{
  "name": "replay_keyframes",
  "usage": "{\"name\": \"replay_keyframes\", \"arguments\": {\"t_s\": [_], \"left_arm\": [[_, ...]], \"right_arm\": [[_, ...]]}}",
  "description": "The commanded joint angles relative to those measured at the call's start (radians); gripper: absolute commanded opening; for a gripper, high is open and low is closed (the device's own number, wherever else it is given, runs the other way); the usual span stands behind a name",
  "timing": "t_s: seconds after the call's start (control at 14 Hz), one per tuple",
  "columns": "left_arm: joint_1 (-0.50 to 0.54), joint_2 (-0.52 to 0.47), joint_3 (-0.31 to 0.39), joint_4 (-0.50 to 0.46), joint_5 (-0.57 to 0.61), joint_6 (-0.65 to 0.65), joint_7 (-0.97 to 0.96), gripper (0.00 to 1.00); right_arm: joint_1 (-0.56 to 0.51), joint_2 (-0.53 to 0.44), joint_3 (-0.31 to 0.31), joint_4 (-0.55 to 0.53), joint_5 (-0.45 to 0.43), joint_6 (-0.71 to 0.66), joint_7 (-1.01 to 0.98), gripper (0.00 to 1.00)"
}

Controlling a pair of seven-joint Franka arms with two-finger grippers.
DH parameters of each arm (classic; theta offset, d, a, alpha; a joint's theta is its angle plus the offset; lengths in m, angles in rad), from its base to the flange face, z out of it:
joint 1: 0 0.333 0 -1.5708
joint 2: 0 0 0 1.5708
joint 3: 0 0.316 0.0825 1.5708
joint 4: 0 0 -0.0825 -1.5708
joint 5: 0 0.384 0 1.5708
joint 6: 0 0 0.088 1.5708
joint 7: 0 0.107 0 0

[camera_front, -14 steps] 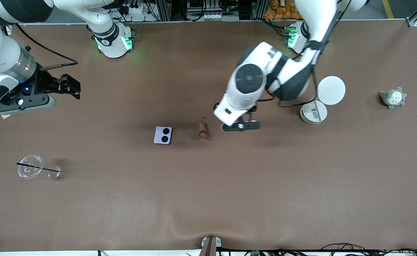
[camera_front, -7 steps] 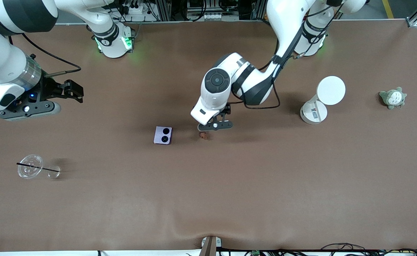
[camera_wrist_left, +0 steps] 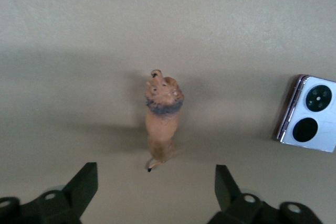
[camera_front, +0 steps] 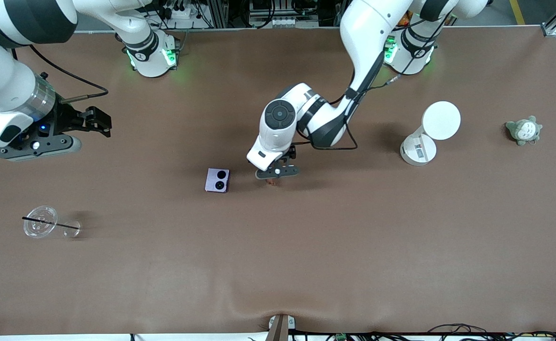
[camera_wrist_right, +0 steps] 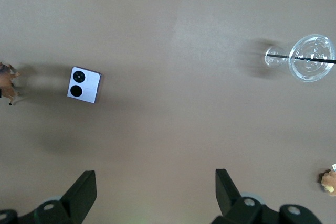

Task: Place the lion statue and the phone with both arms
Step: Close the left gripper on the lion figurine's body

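Neither thing is picked up yet: the phone [camera_front: 217,180] and the lion [camera_wrist_left: 161,121] both lie on the tabletop [camera_front: 306,255], beside each other near its middle, the lion toward the left arm's end. Every grasp and placing is left, I judge. The left arm reaches in, its left tool [camera_front: 276,172] spread low over the lion. The right arm waits; its right tool [camera_front: 95,119], spread, hangs over the right arm's end

No readable text

The label on the white stand [camera_front: 417,150] toward the left arm's end of the worktop [camera_front: 306,265] is illegible.
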Motion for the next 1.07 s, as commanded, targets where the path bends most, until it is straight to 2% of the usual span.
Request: {"name": "replay_keyframes", "arguments": {"t_s": [0.0, 0.14, 0.43, 0.5, 0.86, 1.0], "left_arm": [[-0.031, 0.044, 0.014, 0.026, 0.058, 0.028, -0.057, 0.81], [-0.032, 0.061, 0.014, 0.026, 0.102, 0.034, -0.079, 0.79], [-0.026, 0.085, 0.016, 0.026, 0.103, 0.079, -0.079, 0.78], [-0.025, 0.088, 0.016, 0.027, 0.099, 0.08, -0.079, 0.63], [-0.018, 0.088, 0.017, 0.027, 0.101, 0.08, -0.07, 0.0], [0.001, 0.072, 0.017, 0.026, 0.104, 0.076, -0.064, 0.0]], "right_arm": [[0.007, 0.005, -0.004, 0.0, 0.007, 0.002, 0.007, 1.0], [0.009, 0.007, -0.004, 0.0, 0.007, 0.002, 0.007, 1.0], [0.01, 0.008, -0.004, 0.0, 0.009, 0.002, 0.007, 1.0], [0.013, 0.008, -0.004, 0.0, 0.009, 0.002, 0.007, 1.0], [0.029, 0.02, -0.004, 0.0, 0.01, 0.017, 0.007, 1.0], [0.053, 0.019, -0.004, 0.006, 0.01, 0.026, 0.007, 1.0]]}}
